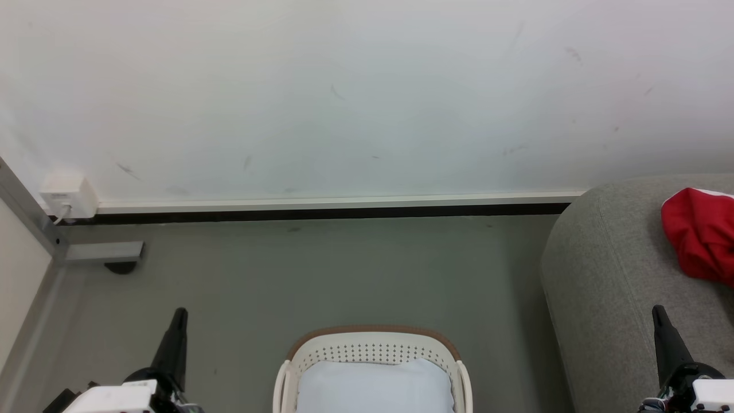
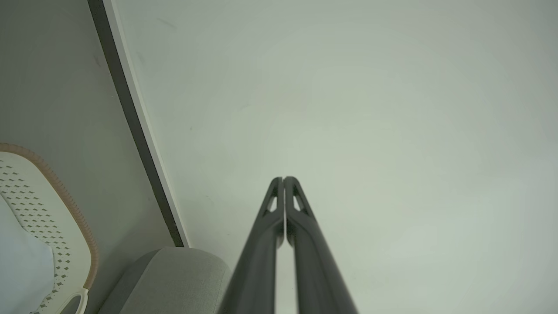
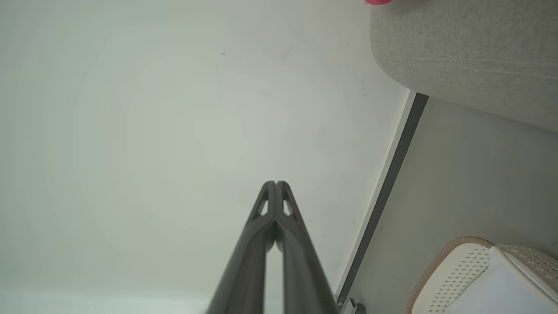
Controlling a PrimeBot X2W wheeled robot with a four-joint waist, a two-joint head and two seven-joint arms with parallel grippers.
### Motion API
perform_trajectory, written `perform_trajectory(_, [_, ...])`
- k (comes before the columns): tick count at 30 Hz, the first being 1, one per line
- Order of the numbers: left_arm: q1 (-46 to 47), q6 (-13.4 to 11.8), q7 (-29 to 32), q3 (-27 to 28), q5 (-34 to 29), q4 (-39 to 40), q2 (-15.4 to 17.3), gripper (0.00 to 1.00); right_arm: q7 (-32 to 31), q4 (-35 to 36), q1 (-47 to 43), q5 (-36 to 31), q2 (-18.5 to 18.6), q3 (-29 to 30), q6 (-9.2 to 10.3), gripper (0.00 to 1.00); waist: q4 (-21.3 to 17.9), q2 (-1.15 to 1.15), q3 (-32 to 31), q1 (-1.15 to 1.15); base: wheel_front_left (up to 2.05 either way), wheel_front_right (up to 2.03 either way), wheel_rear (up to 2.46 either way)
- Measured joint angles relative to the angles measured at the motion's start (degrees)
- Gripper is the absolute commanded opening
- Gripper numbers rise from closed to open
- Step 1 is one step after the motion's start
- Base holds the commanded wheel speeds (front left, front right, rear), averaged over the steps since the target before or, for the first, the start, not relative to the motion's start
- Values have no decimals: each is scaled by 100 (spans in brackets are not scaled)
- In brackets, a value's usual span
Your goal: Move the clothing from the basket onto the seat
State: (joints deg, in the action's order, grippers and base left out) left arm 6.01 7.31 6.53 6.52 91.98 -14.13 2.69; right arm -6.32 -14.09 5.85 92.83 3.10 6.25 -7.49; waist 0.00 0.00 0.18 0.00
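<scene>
Red clothing (image 1: 697, 232) is seen on the sofa (image 1: 602, 269) at the right edge; a pale pad (image 1: 373, 384) lies in the basket (image 1: 373, 332), bottom centre. The left pincer (image 1: 180, 312) and right pincer (image 1: 658, 310) are closed and empty at the lower corners. Moving is judged nearly done; the basket should be checked next.

Left gripper (image 1: 180, 314), right gripper (image 1: 658, 311): dark tapered fingers (image 2: 306, 244) (slotted tips), white wrists (image 1: 117, 397)

Bright, even, soft-shadowed light; wrist views bow at their edges (wide-angle), fingers blurred.
</scene>
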Motion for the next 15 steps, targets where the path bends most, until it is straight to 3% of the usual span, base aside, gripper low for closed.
perform_trajectory(15, [1, 0, 0, 2, 0, 0, 0, 0, -12, 0, 1, -8, -4, 7, 0, 0, 0, 0, 0, 0, 0, 0, 0])
